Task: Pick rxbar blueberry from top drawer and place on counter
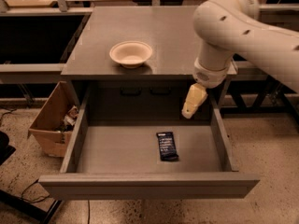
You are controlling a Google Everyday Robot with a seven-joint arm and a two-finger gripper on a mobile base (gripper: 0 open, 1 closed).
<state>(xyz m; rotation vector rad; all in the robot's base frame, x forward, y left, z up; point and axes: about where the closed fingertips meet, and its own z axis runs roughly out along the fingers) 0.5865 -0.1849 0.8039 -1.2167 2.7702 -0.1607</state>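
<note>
the rxbar blueberry (167,145) lay flat on the grey floor of the top drawer (149,185), a little right of the middle and nearer the front panel than the back. it was a small flat rectangle in a dark navy-black wrapper, with pale print at its far end that was too small to read, and its long side ran front to back. nothing touched it.

the drawer stood pulled fully out from the grey cabinet. the pincer (189,110) hung above the drawer's back right corner, pointing down and slightly left, well apart from the bar and higher than it. it held nothing; whether it was wide or narrow could not be told, perhaps because it was seen side-on. the cream arm (243,27) reached in from the upper right, over the right edge of the worktop (163,36).

a pale bowl (131,54) sat on the worktop near its front edge. a brown cardboard box (51,120) stood on the ground left of the drawer.
</note>
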